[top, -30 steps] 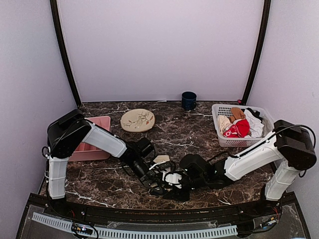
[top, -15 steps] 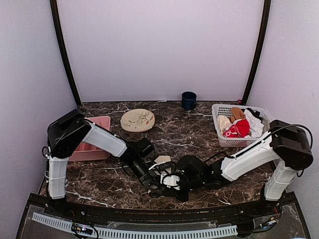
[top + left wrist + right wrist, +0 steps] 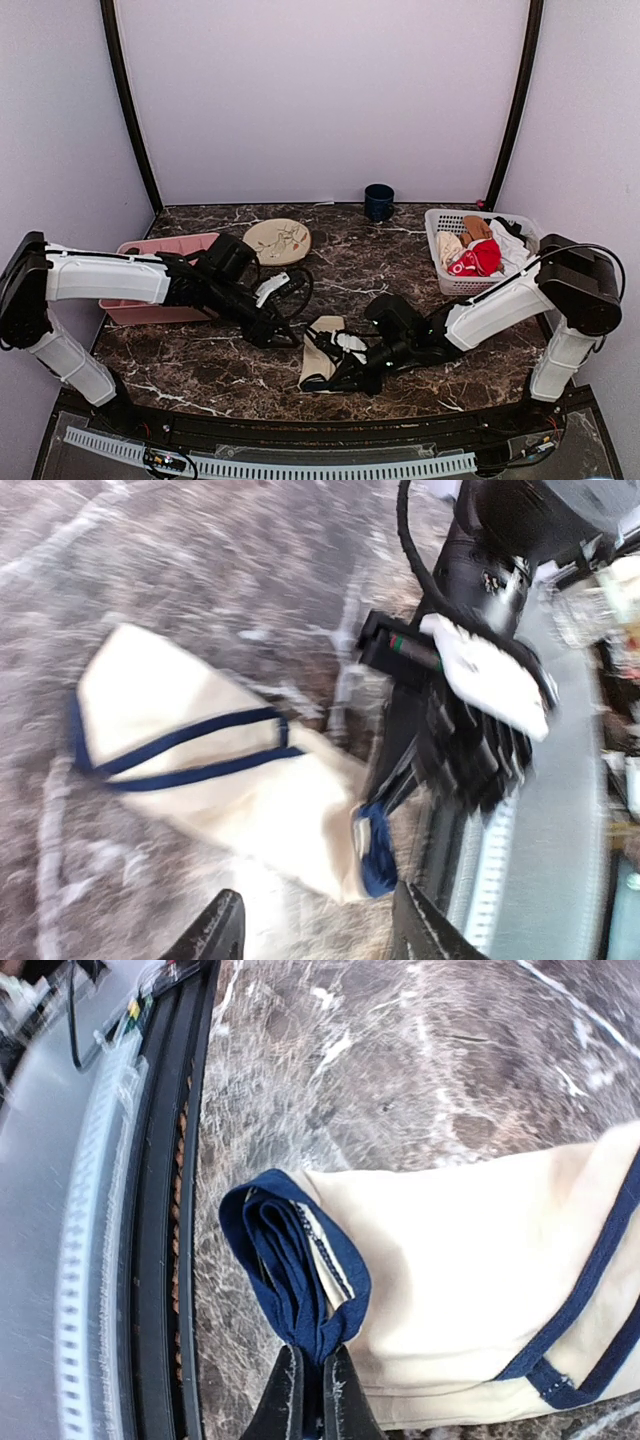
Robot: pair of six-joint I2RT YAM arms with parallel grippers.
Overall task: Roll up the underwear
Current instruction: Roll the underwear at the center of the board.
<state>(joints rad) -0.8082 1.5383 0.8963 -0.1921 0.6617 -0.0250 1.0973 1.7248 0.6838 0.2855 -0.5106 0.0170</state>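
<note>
The underwear is cream with dark blue trim and lies folded into a long strip on the marble table, also seen in the left wrist view. My right gripper is shut on the bunched blue waistband at the strip's near end, close to the table's front rail; from above it shows low over that end. My left gripper stands open with nothing between its fingers, just left of the underwear and apart from it.
A pink tray sits at the left under the left arm. A patterned plate and a dark mug stand further back. A white basket with clothes, one red, is at the right. The black front rail is close.
My left gripper opened, let go of the underwear and drew back to the left. My right gripper closed on the waistband end. The underwear now lies more stretched out.
</note>
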